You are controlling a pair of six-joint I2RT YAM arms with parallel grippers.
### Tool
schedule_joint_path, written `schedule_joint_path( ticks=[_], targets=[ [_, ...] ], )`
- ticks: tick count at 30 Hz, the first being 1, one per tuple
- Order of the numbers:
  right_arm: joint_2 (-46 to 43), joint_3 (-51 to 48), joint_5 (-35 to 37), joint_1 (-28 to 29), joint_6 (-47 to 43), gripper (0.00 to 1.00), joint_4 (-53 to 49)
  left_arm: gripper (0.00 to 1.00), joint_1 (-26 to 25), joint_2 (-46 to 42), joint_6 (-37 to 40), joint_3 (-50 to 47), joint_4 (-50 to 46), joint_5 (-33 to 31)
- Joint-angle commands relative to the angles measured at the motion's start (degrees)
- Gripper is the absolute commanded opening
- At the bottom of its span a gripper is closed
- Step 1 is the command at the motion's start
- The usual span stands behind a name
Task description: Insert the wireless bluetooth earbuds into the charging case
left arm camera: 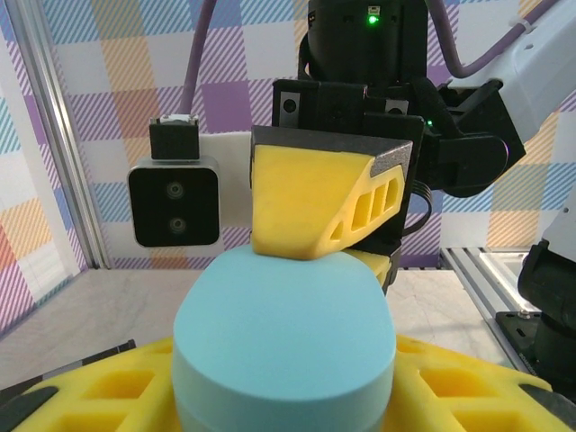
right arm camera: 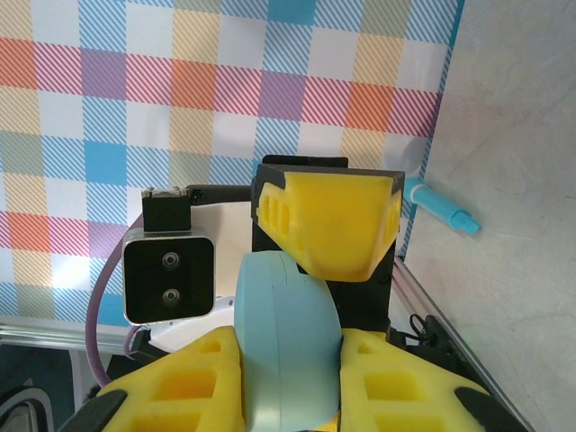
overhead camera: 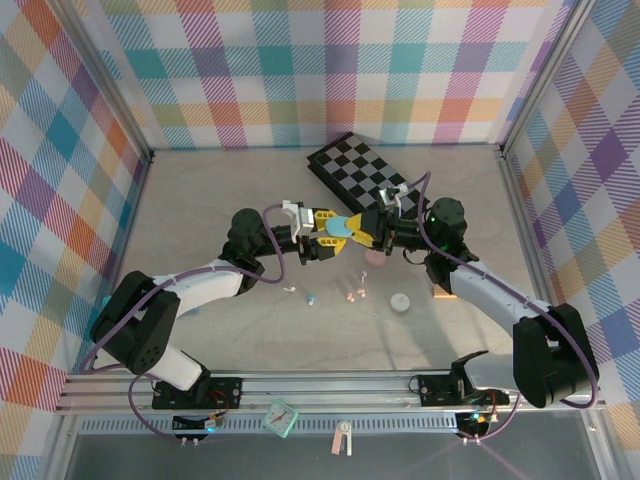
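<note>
We find the left gripper [overhead camera: 322, 228] closing on, and the right gripper [overhead camera: 368, 230] clamped on, the pale blue charging case [overhead camera: 343, 227], mid-air. The earbuds [overhead camera: 311, 298] lie loose on the table [overhead camera: 220, 200] beneath.

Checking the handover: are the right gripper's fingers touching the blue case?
Touching. Right wrist view: the right gripper has its fingers pressed against both sides of the blue case.
</note>
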Motion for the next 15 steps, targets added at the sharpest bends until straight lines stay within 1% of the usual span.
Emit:
schedule_joint_path(
  ticks=[1,5,8,10,13,15],
  targets=[
    [-1.2,0.3,0.1,0.3,-0.4,0.12,1.5,0.42,-0.4,0.5,0.5,1.3,2.4,1.8],
    [-1.2,0.4,0.3,0.4,-0.6,0.13,1.0,0.36,-0.4,0.4,0.3,1.4,2.3,2.0],
    [-1.5,0.7,0.4,0.4,-1.8,0.21,-0.7,0.35,-0.4,0.0,0.4,1.4,2.1,2.0],
    [-1.8,1.0,0.8,0.4,-2.7,0.24,-1.8,0.35,-0.4,-0.2,0.6,1.4,1.5,2.0],
    [-2.3,1.7,0.9,0.4,-5.0,0.33,-4.8,0.34,-0.4,-0.5,0.9,1.4,1.0,1.9],
    [-2.9,2.1,1.0,0.4,-7.0,0.41,-7.9,0.35,-0.4,-0.6,1.1,1.1,0.9,1.8]
  ],
)
